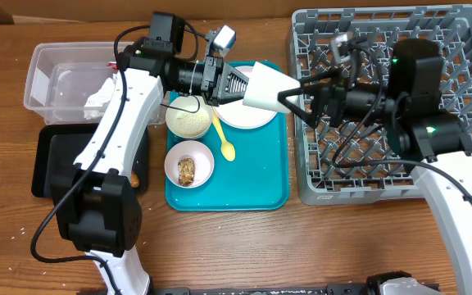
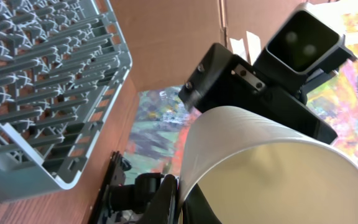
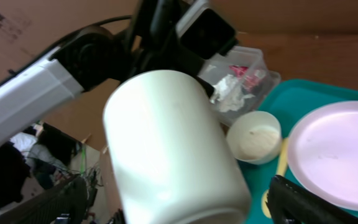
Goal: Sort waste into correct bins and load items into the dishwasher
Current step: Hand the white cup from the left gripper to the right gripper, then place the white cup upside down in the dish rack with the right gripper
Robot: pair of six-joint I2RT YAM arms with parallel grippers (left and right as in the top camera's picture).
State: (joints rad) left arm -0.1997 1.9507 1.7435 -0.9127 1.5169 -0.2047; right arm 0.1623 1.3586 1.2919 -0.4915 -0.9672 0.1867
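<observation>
A small white cup [image 1: 265, 84] hangs on its side in the air above the teal tray's far end. My left gripper [image 1: 236, 84] is shut on its rim; the left wrist view shows the cup wall [image 2: 260, 168] pinched between the fingers [image 2: 182, 193]. My right gripper [image 1: 293, 97] is open, its fingers spread either side of the cup's closed end [image 3: 166, 143] without closing on it. Below lie the white plate [image 1: 248, 116], a bowl with rice residue [image 1: 188, 119], a bowl with brown chunks [image 1: 188, 166] and the yellow spoon [image 1: 224, 141].
The grey dish rack [image 1: 457, 49] stands at the right. The clear tub [image 1: 43, 70] at the far left holds the crumpled napkin [image 1: 101, 94] and a red-and-white wrapper [image 3: 240, 73]. The black tray [image 1: 47, 164] lies in front of it. The teal serving tray [image 1: 260, 188] sits mid-table.
</observation>
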